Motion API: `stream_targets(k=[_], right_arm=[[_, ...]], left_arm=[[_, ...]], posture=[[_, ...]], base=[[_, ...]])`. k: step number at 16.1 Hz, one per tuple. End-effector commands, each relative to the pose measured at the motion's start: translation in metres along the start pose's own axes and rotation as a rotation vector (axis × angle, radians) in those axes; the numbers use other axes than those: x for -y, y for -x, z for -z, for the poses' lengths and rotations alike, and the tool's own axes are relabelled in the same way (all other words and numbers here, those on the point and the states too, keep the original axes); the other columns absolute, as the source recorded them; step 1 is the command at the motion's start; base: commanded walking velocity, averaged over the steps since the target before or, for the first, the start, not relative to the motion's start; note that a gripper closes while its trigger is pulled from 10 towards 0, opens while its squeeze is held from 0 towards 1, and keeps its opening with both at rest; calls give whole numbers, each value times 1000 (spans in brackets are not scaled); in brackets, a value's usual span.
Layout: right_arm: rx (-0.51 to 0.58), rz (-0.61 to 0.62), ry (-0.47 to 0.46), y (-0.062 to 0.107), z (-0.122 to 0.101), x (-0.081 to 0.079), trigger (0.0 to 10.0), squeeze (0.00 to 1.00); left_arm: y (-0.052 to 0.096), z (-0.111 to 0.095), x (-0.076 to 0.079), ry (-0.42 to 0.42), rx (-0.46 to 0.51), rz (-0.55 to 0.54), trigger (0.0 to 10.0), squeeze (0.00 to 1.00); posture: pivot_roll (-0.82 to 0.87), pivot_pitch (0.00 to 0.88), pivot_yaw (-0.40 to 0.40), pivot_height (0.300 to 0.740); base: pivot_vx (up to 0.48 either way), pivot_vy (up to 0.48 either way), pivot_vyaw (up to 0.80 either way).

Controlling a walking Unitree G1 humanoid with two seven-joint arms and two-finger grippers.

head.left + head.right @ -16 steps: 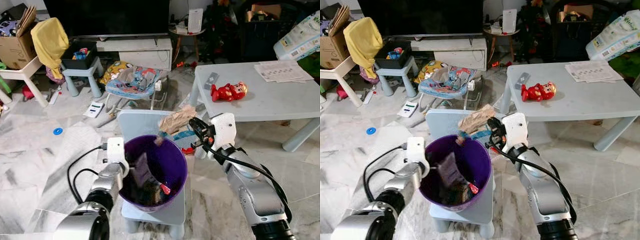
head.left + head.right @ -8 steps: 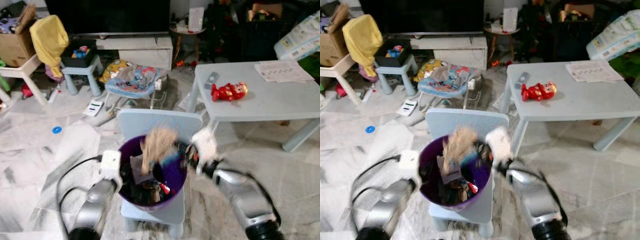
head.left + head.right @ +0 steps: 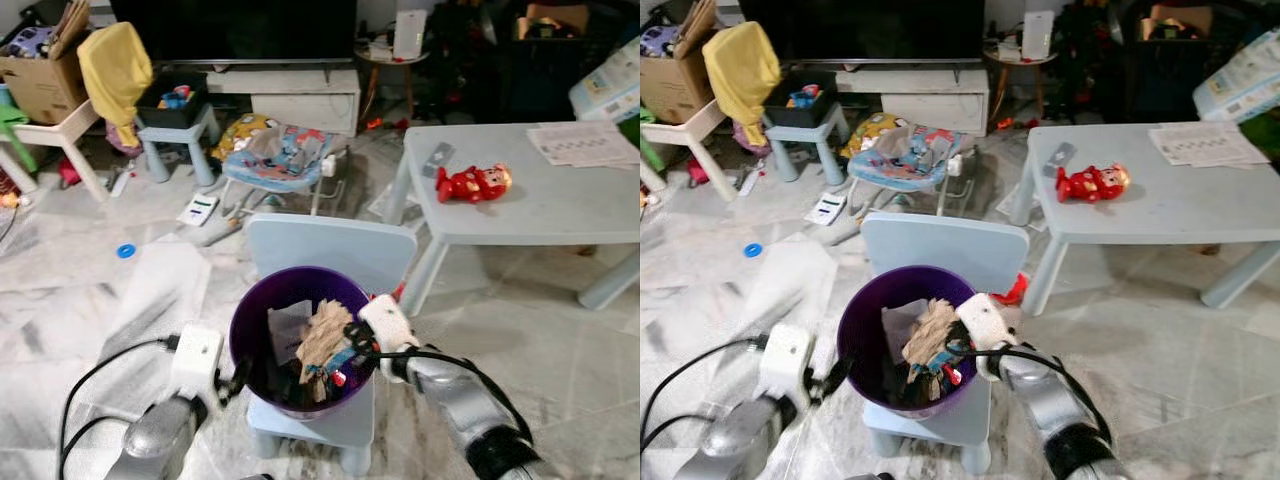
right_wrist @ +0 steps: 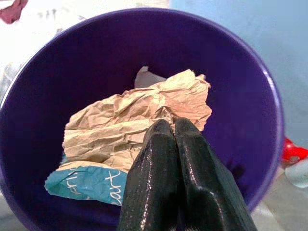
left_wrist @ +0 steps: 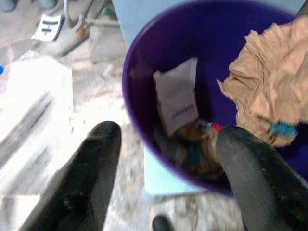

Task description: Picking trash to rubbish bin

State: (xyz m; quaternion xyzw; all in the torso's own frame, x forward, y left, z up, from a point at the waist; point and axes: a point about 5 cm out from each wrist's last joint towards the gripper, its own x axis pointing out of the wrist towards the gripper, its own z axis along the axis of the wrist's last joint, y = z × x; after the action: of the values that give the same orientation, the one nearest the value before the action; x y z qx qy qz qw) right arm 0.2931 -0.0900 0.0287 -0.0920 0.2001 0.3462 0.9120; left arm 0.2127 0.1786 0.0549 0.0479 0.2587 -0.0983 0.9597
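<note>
A purple rubbish bin stands on the seat of a small light-blue chair, holding several pieces of trash. My right gripper reaches over the bin's right rim, shut on a crumpled brown paper bag with a blue printed part. The bag hangs inside the bin, over the other trash. The right wrist view has the fingers pressed together on the paper's edge. My left gripper is at the bin's left rim, open, its fingers spread wide about the bin's wall.
A grey low table with a red toy and papers stands at right. Behind the chair are a baby bouncer, a stool with a bin of toys and floor clutter. A black cable trails by my left arm.
My right gripper has brought the brown paper bag down from above the bin's far rim into the bin. The camera has shifted, and my left arm has sunk lower in view.
</note>
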Motion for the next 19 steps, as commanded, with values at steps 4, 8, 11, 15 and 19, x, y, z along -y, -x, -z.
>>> stream_targets(k=[4,8,11,15,19], right_arm=[[-34,-11,18,-4,10,-2,10000,1000],[-28,-13,18,-6,12,-1,10000,1000],[-13,-14,11,-7,12,-2,10000,1000],[32,-12,15,-6,6,0,10000,1000],[328,104,37,6,-38,12,10000,1000]], left_arm=[[11,1,1,-2,-58,27,10000,1000],[10,0,0,-2,-75,27,10000,1000],[9,-1,-1,-8,-78,25,10000,1000],[6,-7,-2,-29,-50,11,10000,1000],[-5,-55,-4,-91,198,-92,10000,1000]], posture=[[131,104,-16,740],[130,101,-12,740],[129,96,-9,740],[126,93,-12,740],[90,88,-6,740]], base=[[0,0,0],[0,0,0],[0,0,0],[0,0,0],[0,0,0]])
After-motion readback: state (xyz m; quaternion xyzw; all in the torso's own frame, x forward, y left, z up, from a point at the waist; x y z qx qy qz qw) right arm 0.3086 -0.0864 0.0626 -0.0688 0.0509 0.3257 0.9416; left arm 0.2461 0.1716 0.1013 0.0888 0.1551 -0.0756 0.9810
